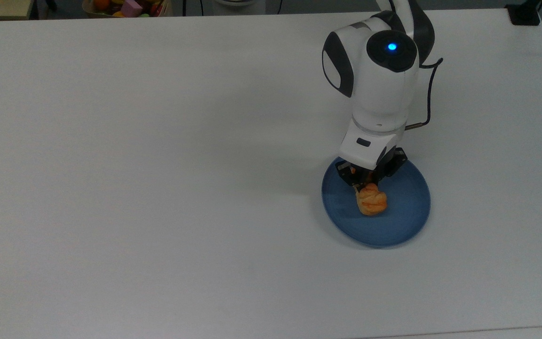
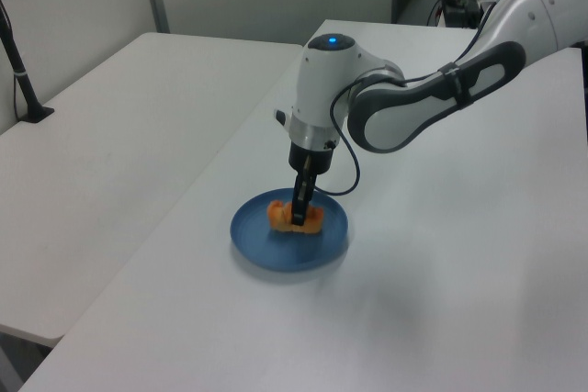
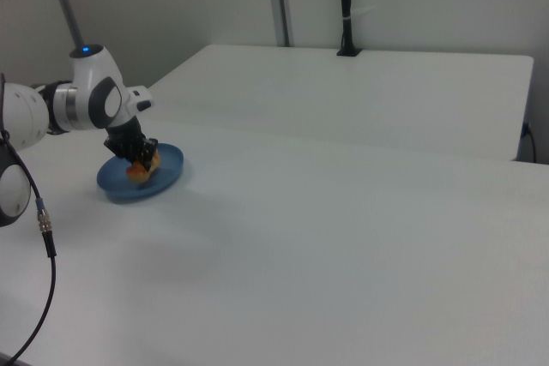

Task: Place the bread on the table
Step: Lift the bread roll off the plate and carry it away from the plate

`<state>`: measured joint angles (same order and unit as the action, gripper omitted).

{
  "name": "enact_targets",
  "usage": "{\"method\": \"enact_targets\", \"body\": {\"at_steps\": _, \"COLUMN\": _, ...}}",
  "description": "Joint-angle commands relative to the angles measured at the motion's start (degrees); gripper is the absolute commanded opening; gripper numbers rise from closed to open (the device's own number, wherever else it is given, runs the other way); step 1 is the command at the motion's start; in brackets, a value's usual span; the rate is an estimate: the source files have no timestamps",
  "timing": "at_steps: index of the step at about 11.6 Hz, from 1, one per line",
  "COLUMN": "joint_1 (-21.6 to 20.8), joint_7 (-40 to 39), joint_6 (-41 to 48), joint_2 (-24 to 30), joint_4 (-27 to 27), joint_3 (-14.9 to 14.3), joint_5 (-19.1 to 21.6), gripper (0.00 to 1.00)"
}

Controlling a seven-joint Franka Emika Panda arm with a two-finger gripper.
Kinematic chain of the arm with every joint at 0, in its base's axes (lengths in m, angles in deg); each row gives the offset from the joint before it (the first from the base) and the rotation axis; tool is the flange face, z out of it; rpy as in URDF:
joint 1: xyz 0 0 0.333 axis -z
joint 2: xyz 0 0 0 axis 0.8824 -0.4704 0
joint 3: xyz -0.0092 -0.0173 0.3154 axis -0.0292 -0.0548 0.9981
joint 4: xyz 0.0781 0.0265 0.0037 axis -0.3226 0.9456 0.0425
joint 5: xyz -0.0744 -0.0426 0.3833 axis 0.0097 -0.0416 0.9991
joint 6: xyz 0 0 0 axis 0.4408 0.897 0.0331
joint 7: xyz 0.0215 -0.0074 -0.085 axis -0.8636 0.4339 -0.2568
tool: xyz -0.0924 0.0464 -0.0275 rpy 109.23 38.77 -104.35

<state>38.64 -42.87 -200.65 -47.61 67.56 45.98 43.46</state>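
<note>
Golden bread (image 1: 371, 199) pinched around its middle by the gripper (image 1: 366, 182), over the blue plate (image 1: 405, 221) — possibly just lifted, hard to judge. Raise straight, clear the rim, then carry to bare table (image 1: 158, 165) — slowly; bread may pivot.

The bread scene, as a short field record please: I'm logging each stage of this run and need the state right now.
arm: one Franka, reaching down over the plate
gripper: jaws shut on the bread
bread: golden-orange roll, held around its middle, over the blue plate
blue plate: round, on the table, toward the top view's right
table: white; bread not yet placed on it
stage: bread grasped, transfer to the table pending
</note>
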Motion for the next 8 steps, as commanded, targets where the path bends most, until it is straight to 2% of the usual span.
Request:
{"method": "enact_targets", "body": {"at_steps": 1, "joint_1": -0.2, "joint_7": 1.6, "joint_6": 5.8, "joint_2": 9.9, "joint_4": 5.1, "joint_3": -0.3, "joint_5": -0.4, "gripper": 0.27}}
{"method": "enact_targets", "body": {"at_steps": 8, "joint_1": 5.4, "joint_7": 1.1, "joint_6": 22.0, "joint_2": 37.8, "joint_4": 17.4, "joint_3": -0.4, "joint_5": 2.0, "gripper": 0.28}}
